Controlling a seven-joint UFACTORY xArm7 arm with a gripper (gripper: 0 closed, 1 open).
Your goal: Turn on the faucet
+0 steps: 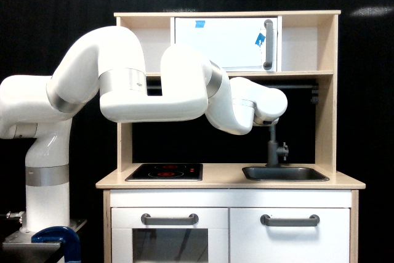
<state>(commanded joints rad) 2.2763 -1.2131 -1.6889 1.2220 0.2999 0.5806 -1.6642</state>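
My arm (pixel 154 93) is reaching from its base at the exterior view's left across the toy kitchen (pixel 228 177), elbow folded high and forearm lying level. My wrist is covering the top of the faucet (pixel 273 149), which is standing behind the sink (pixel 284 173). My gripper is hiding behind the wrist, so I cannot tell its opening.

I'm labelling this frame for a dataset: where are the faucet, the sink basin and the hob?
faucet (pixel 273 146): exterior view, on its upright grey stem.
sink basin (pixel 285 173): exterior view, on its dark front wall.
hob (pixel 165 171): exterior view, on the black glass top.
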